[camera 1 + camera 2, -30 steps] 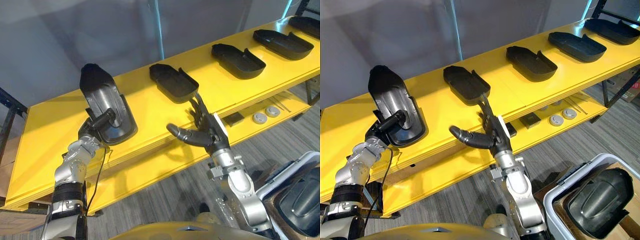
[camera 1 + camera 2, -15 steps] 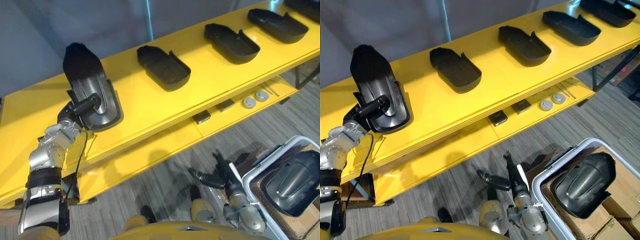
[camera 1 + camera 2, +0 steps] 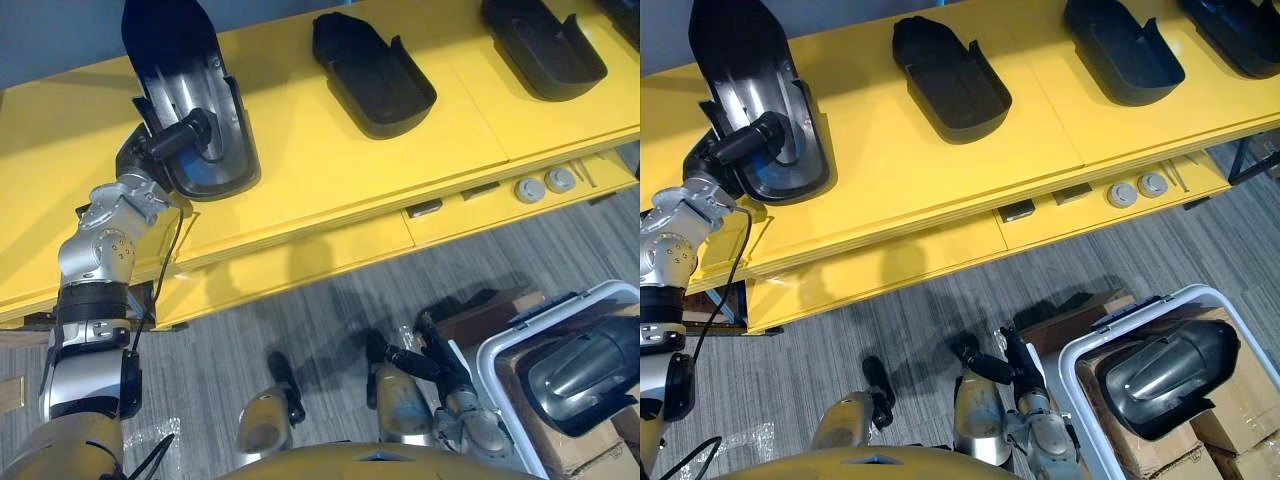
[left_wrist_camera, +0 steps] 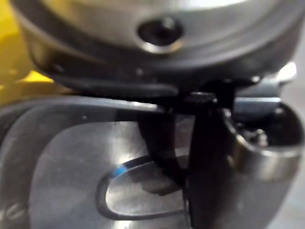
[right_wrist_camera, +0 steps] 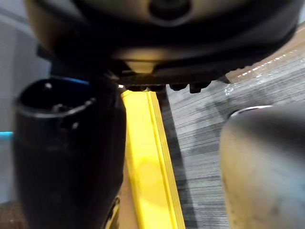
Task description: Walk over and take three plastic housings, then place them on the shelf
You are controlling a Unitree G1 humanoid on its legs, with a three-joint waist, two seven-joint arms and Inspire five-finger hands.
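The left hand point(image 3: 160, 148) pinches the glossy black plastic housing point(image 3: 172, 50) on the yellow shelf point(image 3: 320, 175); the right hand point(image 3: 437, 362) hangs low, fingers straight.

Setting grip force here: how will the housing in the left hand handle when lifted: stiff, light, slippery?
Probably stiff: the housing holds its moulded shape though the left hand pinches only one rim. Likely light for its size, a thin hollow shell. Its glossy inside may slip in the grip.
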